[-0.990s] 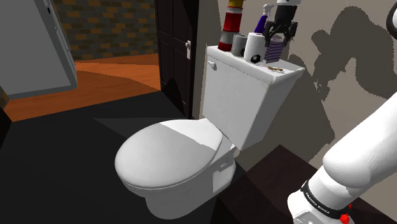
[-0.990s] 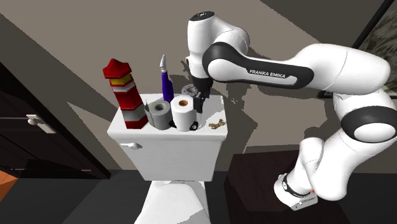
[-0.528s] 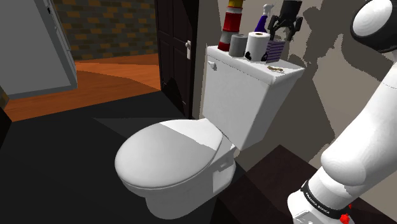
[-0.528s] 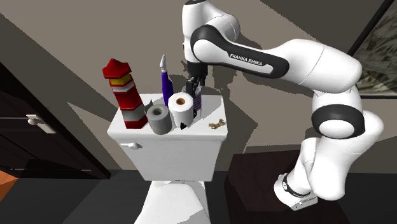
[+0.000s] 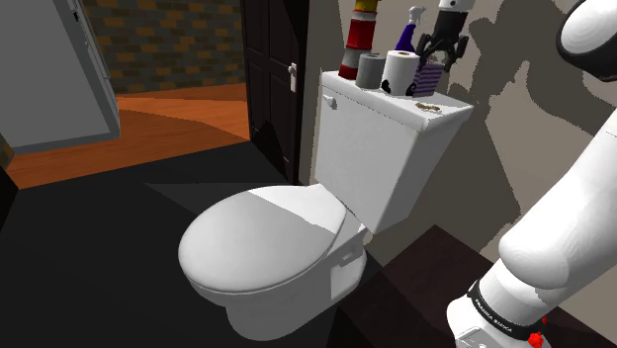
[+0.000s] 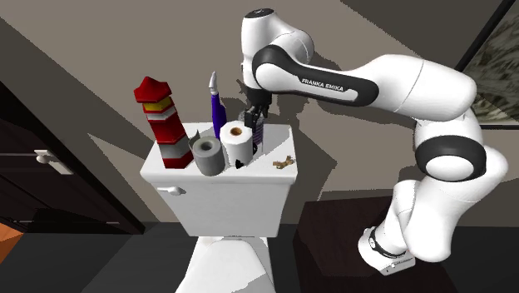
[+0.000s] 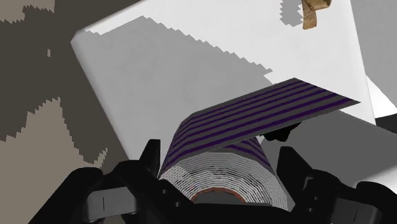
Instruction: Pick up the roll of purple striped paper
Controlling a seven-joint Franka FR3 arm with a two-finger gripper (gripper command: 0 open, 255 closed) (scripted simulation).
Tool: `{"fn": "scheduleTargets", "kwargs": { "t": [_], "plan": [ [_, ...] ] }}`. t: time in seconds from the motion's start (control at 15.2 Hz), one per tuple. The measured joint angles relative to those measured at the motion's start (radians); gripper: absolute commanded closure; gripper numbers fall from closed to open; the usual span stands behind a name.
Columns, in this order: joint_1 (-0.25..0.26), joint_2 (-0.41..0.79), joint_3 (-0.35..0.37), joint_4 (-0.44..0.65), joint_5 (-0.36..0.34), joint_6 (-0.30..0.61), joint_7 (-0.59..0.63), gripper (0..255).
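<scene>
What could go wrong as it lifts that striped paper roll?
The loose striped flap sticking out from the purple striped roll could unwind or drag as it rises. The white roll stands right beside it on the tank lid, so the hand might knock it off.

— What stands on the toilet tank (image 5: 381,158)?
— Upper middle of the shoulder view: a red-and-white striped tower (image 5: 359,44), a grey roll (image 5: 372,71), a white roll (image 5: 397,71), a blue bottle (image 5: 406,38) behind them, and a small brown piece (image 5: 427,105) lying on the lid.
— And upper left?
— Orange floor (image 5: 148,124) and a brick wall (image 5: 168,44).
</scene>
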Motion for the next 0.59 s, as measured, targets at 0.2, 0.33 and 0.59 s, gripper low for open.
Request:
{"fn": "scheduleTargets", "kwargs": {
  "t": [0.2, 0.33, 0.59],
  "plan": [
    [0.005, -0.008, 0.005, -0.004, 0.0, 0.001, 0.005, 255],
    [0.005, -0.005, 0.005, 0.004, 0.001, 0.001, 0.006, 255],
    [0.003, 0.004, 0.003, 0.0, 0.0, -0.004, 0.002, 255]
  ]
}}
